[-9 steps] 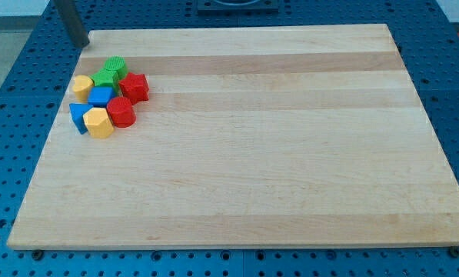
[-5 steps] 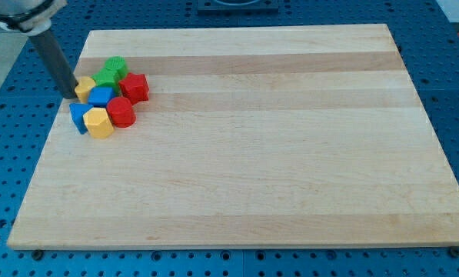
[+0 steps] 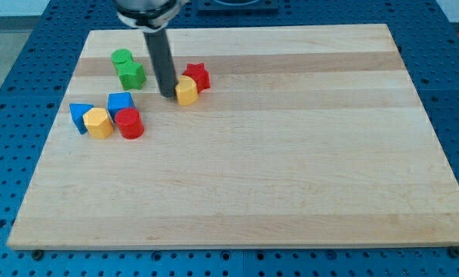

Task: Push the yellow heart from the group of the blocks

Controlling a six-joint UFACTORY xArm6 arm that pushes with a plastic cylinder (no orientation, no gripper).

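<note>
The yellow heart (image 3: 187,91) lies on the wooden board (image 3: 291,154), right of the other blocks, touching a red star (image 3: 197,77) just above and right of it. My tip (image 3: 168,95) stands against the heart's left side. To the left, two green blocks (image 3: 122,58) (image 3: 132,75) sit near the view's top. Lower left lie a blue cube (image 3: 121,102), a blue triangle (image 3: 79,117), a yellow hexagon (image 3: 98,123) and a red cylinder (image 3: 129,123).
The board rests on a blue perforated table (image 3: 14,92). The board's top edge is close above the green blocks.
My tip swept right from the group's left side, carrying the yellow heart and red star rightward out of the cluster. The green blocks and the blue cube shifted apart.
</note>
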